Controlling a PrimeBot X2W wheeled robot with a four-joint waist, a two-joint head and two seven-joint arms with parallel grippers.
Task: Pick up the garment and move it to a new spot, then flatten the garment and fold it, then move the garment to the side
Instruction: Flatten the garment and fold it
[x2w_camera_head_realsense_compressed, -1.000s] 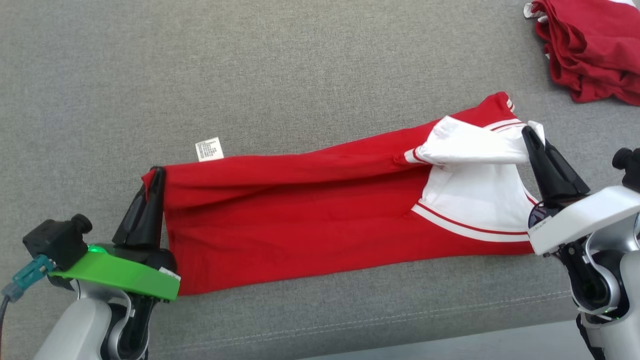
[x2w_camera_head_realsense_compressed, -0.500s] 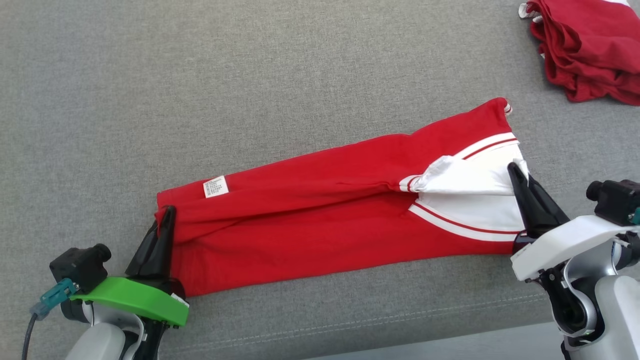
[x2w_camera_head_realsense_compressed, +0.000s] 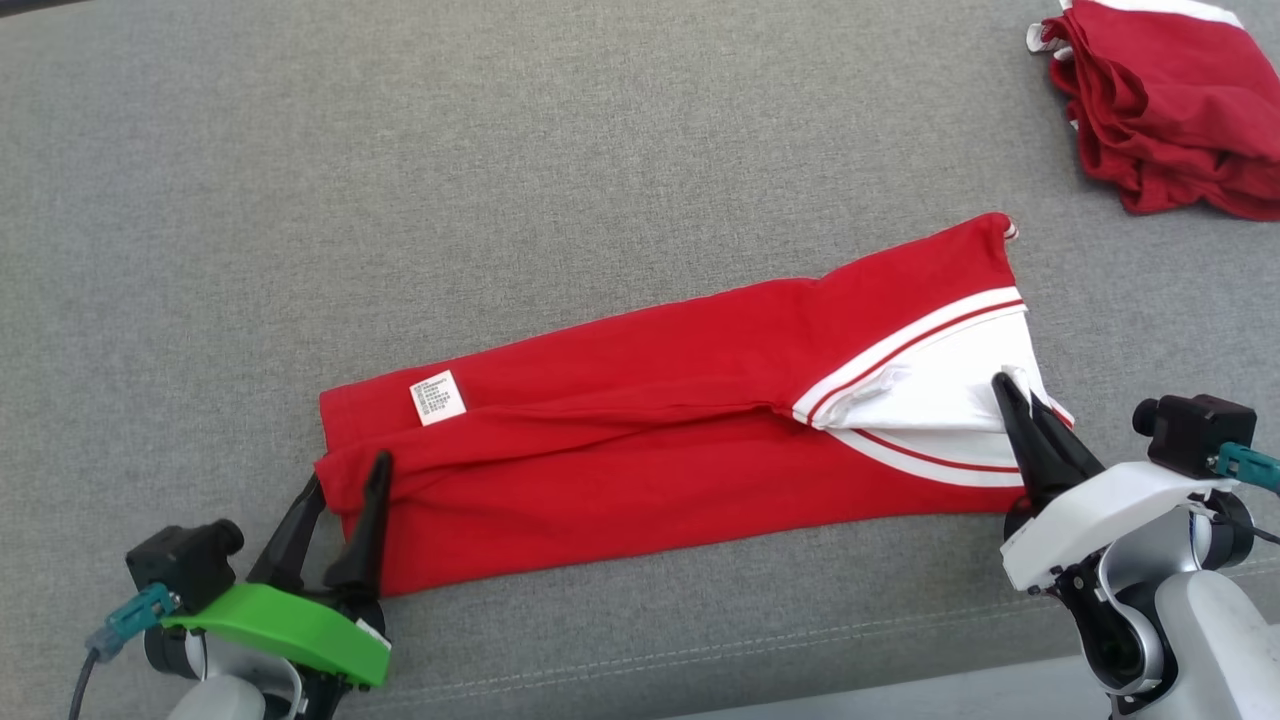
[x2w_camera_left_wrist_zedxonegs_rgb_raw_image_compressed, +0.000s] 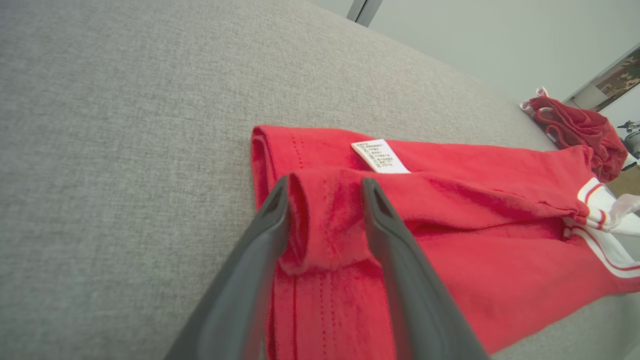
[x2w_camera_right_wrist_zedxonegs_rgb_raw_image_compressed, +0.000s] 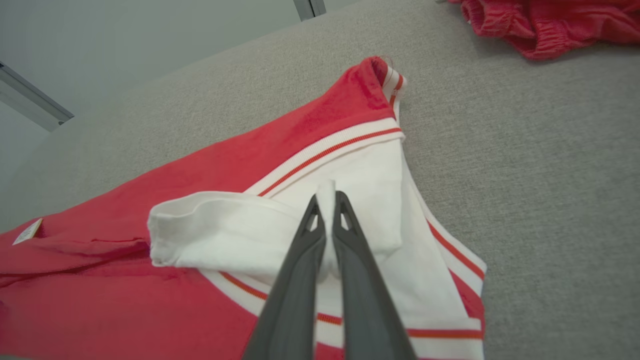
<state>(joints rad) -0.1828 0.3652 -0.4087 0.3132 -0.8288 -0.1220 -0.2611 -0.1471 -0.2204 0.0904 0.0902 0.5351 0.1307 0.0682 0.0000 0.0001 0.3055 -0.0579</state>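
Garment lies as a long, slanted band on the grey cushion, folded lengthwise. Its care label faces up near the left end, and it sits well apart from the red pile at the far right. The left gripper has its fingers apart, straddling a rolled lip of the red hem; cloth sits between them but is not pinched. The right gripper is closed on a tuck of the white sleeve. Risk, as you should judge it: if you back the right arm off before it releases, the sleeve will drag with it and the folded flap will peel open or skew the right end. On the left, the hem roll looks loose. A finger catching it on withdrawal could lift the upper layer and undo the long crease. The sleeve also stands puffed, not flat, so it may spring up once freed. Pose: both arms are low at the near edge. The left forearm comes in at lower left with its fingers angled up and slightly right onto the hem. The right comes in at lower right with its fingers leaning up and left onto the sleeve.
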